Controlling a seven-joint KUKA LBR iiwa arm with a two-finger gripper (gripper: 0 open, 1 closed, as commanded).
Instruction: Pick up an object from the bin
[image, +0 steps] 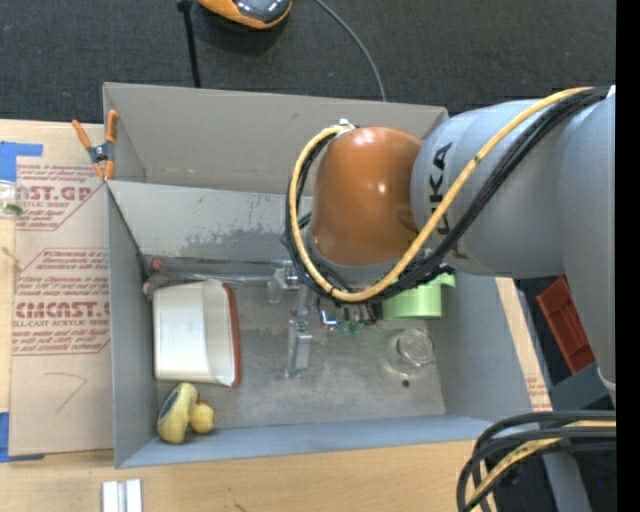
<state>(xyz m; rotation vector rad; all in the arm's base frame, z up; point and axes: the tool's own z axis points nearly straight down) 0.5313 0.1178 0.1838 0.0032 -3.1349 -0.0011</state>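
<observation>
End effector (292, 315): seems open, holding nothing, over bare floor of the bin (250, 125).
White box (183, 332): near, on its left.
Yellow toy (183, 412): lower left corner.

Black capital letters run sideways along the grey robot arm (520, 190). A "K" and an "A" can be read, and yellow and black cables (500, 130) cross the rest. On the cardboard sheet (55, 300) left of the bin, a large red logo reads in part "CAST". A smaller red line under it reads "CELL-CAST ACRYLIC SHEET". The same print repeats higher up, just as large.
</observation>
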